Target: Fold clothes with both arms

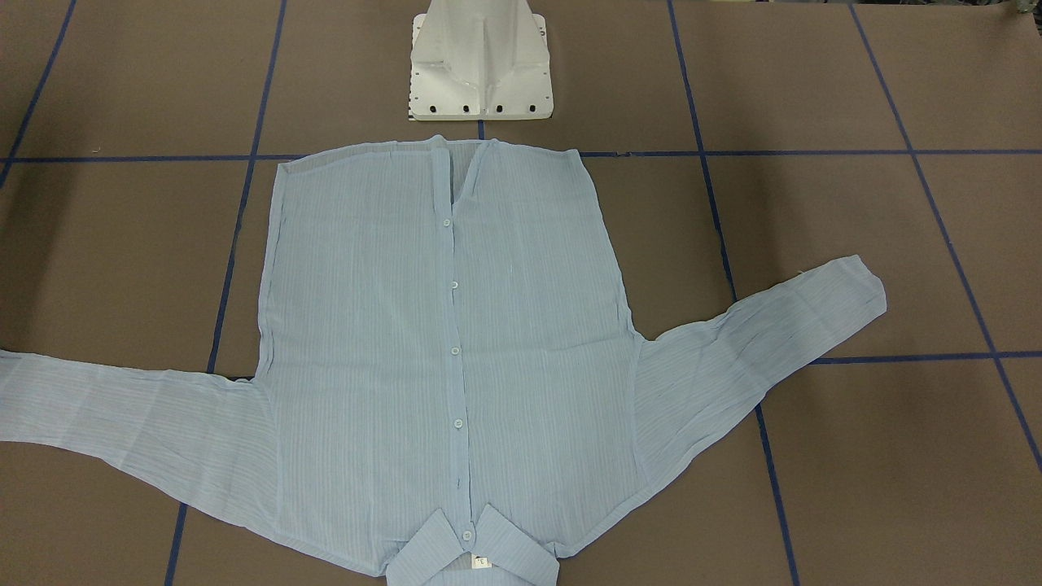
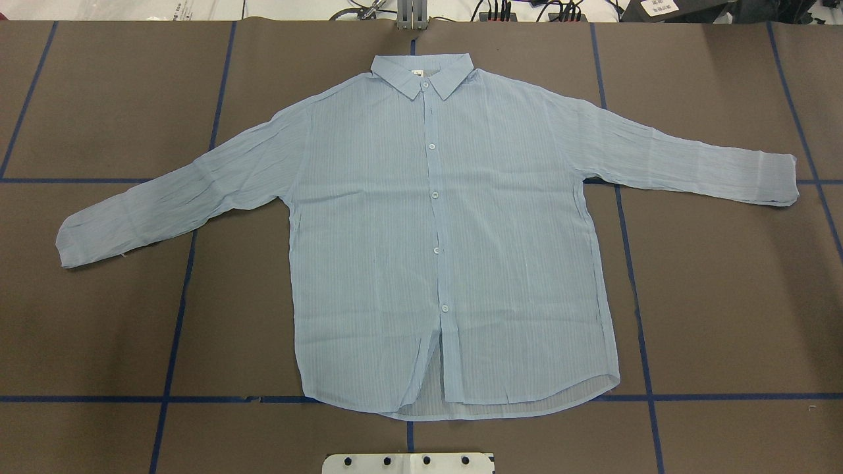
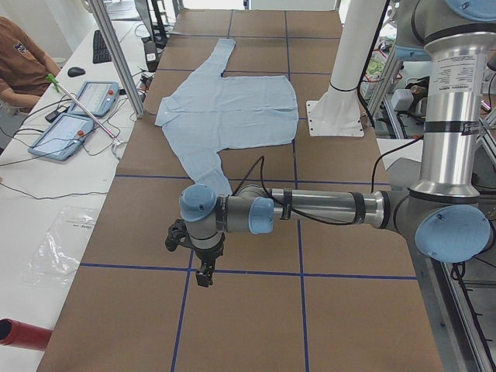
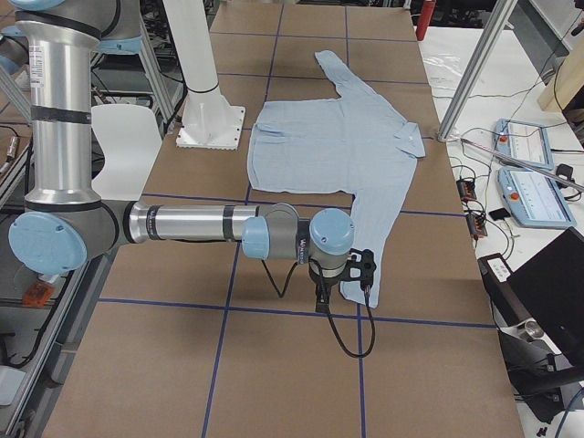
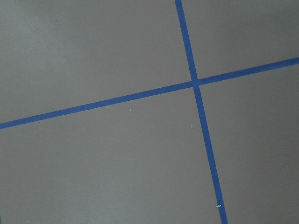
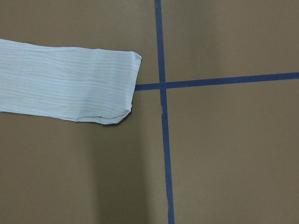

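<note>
Centrally on the tabletop point(image 2: 724, 296): shirt point(image 2: 448, 230), spread flat, front up, buttoned, collar point(image 2: 422, 74) at the edge far from the pedestal point(image 1: 480, 65), hem toward it, sleeves splayed to both sides. Past the sleeve end on the robot's left, left claw point(image 3: 204, 275), pointing down over bare tabletop and blue tape point(image 5: 196, 84); cannot tell whether open or closed. Just beside the other sleeve's cuff point(image 6: 114, 88), right claw point(image 4: 321, 299), above the tabletop; likewise cannot tell.

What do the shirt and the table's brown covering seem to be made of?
Shirt: thin matte woven cloth, perhaps cotton; finely crinkled, and the single layer at the hem looks semi-sheer. Table covering: probably matte brown paper or card; flat, glare-free.
</note>
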`<state>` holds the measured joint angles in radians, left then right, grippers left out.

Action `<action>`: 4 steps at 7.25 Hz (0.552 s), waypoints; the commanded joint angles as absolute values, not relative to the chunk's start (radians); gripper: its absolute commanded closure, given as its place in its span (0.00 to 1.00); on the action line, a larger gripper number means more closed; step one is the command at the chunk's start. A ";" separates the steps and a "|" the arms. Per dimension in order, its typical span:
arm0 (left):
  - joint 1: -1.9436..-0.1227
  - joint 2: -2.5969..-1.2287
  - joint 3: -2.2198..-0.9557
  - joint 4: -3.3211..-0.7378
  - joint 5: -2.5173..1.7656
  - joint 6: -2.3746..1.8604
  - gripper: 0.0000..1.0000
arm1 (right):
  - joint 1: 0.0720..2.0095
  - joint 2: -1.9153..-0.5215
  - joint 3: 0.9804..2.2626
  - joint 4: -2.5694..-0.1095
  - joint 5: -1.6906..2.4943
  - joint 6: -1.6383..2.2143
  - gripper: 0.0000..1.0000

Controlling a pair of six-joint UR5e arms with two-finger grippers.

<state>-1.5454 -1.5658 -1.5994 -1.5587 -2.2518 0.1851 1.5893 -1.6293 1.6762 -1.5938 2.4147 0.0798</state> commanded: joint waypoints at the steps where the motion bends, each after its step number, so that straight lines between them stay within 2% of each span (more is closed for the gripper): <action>1: -1.545 -1.566 -1.601 -1.560 -2.252 0.184 0.01 | 1.589 -1.629 1.680 -1.595 2.405 0.078 0.00; 4: -1.545 -1.568 -1.606 -1.568 -2.253 0.195 0.01 | 1.589 -1.626 1.677 -1.594 2.413 0.094 0.00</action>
<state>-1.5447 -1.5660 -1.6020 -1.5631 -2.2522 0.1916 1.5892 -1.6265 1.6765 -1.5953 2.4074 0.0909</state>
